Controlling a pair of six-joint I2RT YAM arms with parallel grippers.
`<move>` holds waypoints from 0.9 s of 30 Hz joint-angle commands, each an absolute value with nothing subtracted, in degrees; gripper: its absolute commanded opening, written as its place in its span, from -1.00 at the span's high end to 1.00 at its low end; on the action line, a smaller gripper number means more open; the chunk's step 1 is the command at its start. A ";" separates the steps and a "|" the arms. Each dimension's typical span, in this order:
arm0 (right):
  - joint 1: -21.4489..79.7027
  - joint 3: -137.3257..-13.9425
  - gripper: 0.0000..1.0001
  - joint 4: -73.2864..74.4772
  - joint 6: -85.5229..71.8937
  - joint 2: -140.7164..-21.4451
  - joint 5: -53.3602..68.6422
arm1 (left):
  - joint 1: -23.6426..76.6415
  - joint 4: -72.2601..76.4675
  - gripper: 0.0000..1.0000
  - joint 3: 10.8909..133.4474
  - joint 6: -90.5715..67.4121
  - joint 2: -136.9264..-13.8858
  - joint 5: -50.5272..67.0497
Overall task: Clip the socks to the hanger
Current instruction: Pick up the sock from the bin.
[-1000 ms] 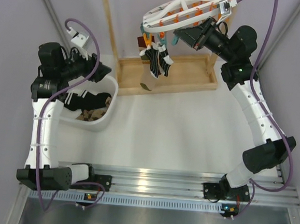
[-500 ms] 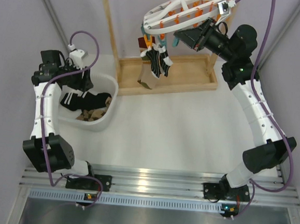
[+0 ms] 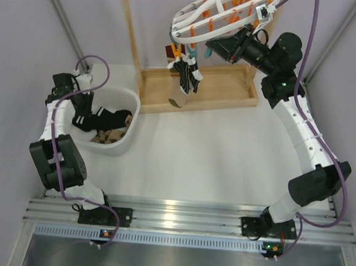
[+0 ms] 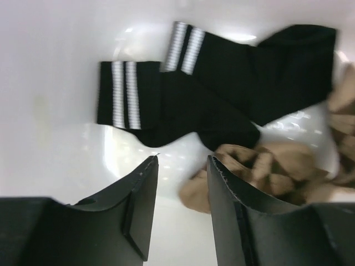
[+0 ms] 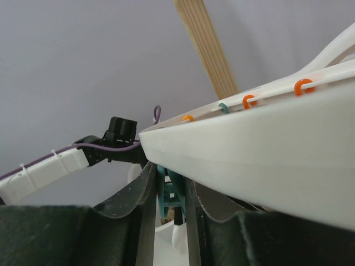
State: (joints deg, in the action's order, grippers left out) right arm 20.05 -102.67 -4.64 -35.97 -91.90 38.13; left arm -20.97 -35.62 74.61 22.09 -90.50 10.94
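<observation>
The white hanger (image 3: pixel 218 16) hangs at the top of the wooden stand, with a patterned dark sock (image 3: pixel 185 77) clipped under its left end. My right gripper (image 3: pixel 211 46) is under the hanger's rim (image 5: pixel 260 160) and shut on a teal clip peg (image 5: pixel 171 194). My left gripper (image 3: pixel 84 114) is open and empty, lowered into the white tub. Just beyond its tips (image 4: pixel 183 160) lie two black socks with white cuff bands (image 4: pixel 138 102), one across the other (image 4: pixel 238 66). They also show in the top view (image 3: pixel 105 118).
The white tub (image 3: pixel 131 104) stands at the left with tan socks (image 4: pixel 260 172) beside the black ones. The wooden stand's base tray (image 3: pixel 218 93) is at the back centre, and its upright post (image 5: pixel 208 44) rises behind the hanger.
My left arm has folded back and lowered its gripper into the tub over the black socks. My right gripper has stayed at the hanger, which has tilted slightly.
</observation>
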 commanded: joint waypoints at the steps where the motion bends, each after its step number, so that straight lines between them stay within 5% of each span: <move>1: 18.81 -100.46 1.00 -4.74 -35.16 -92.46 38.23 | -21.09 -28.31 0.10 74.97 25.48 -93.06 3.35; 27: 14.85 -101.42 1.00 -5.98 -37.53 -96.94 39.73 | -20.83 -24.70 0.09 81.29 29.97 -110.74 0.44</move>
